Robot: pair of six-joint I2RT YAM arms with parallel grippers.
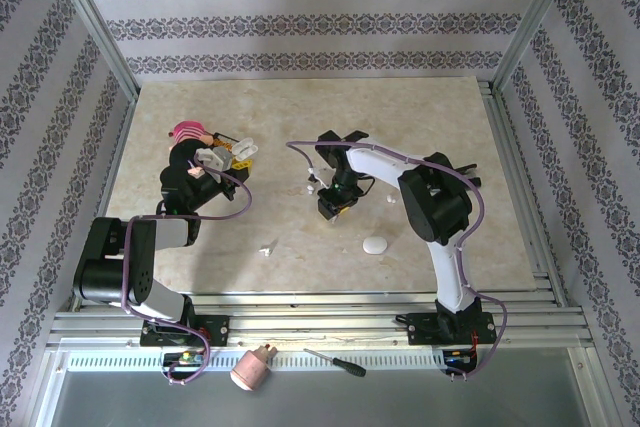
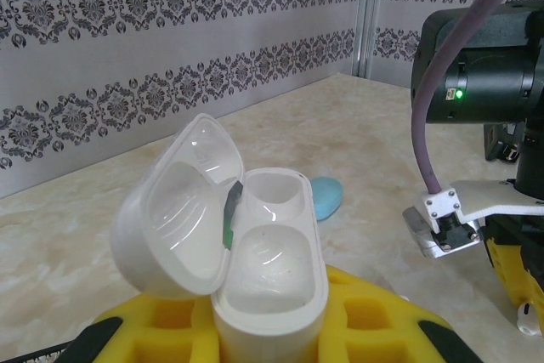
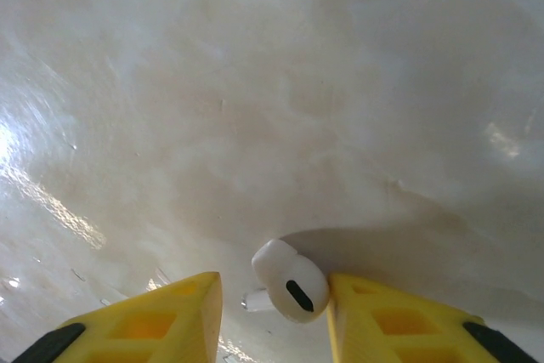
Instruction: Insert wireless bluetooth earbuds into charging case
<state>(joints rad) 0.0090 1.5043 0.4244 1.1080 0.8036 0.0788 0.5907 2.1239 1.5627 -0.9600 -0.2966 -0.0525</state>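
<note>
My left gripper (image 2: 272,339) is shut on the white charging case (image 2: 255,252), which stands upright between the yellow fingers. Its lid (image 2: 174,210) is swung open to the left, and both wells are empty. In the top view this gripper (image 1: 218,160) hovers over the table's left part. A white earbud (image 3: 291,280) lies on the marble between the yellow fingers of my right gripper (image 3: 274,288). It touches the right finger (image 3: 382,320), with a gap to the left finger (image 3: 170,316). The jaws stand apart. From above, that gripper (image 1: 333,209) points down at mid-table.
A closed white oval case (image 1: 375,245) lies near the front edge, with a small white bud (image 1: 267,247) to its left. A blue case (image 2: 327,195) rests beyond the held case. A pink item (image 1: 187,131) sits at the far left. A screwdriver (image 1: 335,362) lies off the table in front.
</note>
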